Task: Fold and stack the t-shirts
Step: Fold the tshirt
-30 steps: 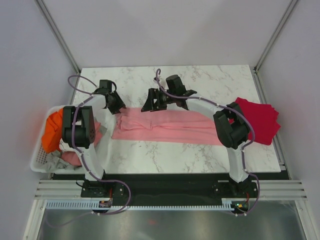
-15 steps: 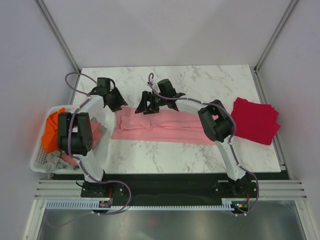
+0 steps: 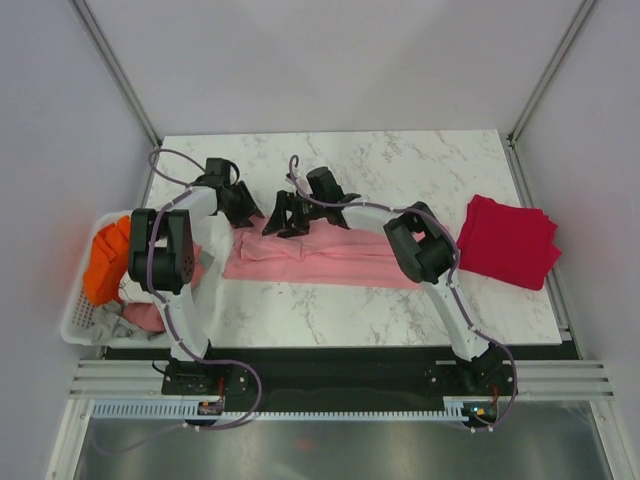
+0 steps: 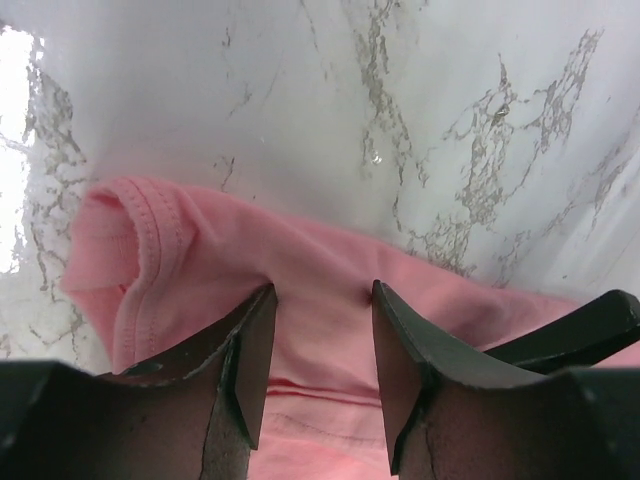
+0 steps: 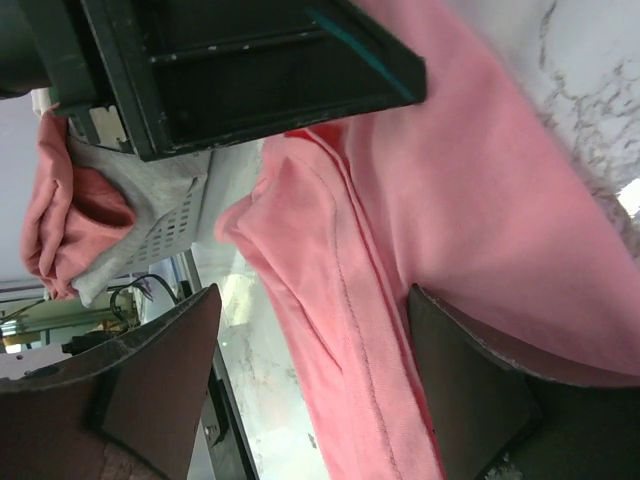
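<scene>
Fingers (image 4: 245,370) half-parted on left gripper (image 4: 322,330), wide on right gripper (image 5: 310,300), both empty; pink t-shirt (image 3: 330,260) lengthwise-folded.

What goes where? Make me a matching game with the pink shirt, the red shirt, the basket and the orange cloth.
Things:
1 pink shirt
2 red shirt
3 basket
4 orange cloth

Places:
A folded, at the right side of the table
B inside the basket
C laid long across the middle of the table
D at the table's left edge

Pairs: 1-C, 2-A, 3-D, 4-B
</scene>
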Available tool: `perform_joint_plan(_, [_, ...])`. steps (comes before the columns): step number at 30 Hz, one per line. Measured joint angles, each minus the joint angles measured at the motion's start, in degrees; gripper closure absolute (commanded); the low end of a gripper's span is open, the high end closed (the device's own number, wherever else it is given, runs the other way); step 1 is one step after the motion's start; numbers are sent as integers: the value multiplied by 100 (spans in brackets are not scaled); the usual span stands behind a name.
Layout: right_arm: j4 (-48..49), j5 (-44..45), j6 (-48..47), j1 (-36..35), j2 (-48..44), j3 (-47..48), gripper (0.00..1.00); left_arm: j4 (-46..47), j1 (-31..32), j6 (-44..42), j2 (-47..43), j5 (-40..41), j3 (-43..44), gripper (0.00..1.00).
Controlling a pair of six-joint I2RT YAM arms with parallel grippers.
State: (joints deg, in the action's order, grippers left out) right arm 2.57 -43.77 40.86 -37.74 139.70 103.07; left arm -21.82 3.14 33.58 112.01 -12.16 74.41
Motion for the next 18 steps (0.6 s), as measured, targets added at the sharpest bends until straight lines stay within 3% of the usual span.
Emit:
perform_joint_plan(4, [289, -125, 107, -28, -17, -254, 19, -83, 0, -2, 111, 4, 129, 49])
perform_joint_plan(9, [393, -190, 129, -79, -225, -619, 33, -149, 2, -4, 120, 13, 153, 49])
perform_joint_plan(12, [389, -225, 129, -138, -339, -835, 34, -210, 11, -7, 127, 13, 170, 49])
perform_joint_plan(15, [343, -245, 37, -212, -514, -1078, 44, -256, 24, -7, 127, 9, 179, 49])
perform_joint_plan(18, [151, -262, -140, -273, -726, -1198, 60, -286, 33, -9, 136, 13, 195, 49])
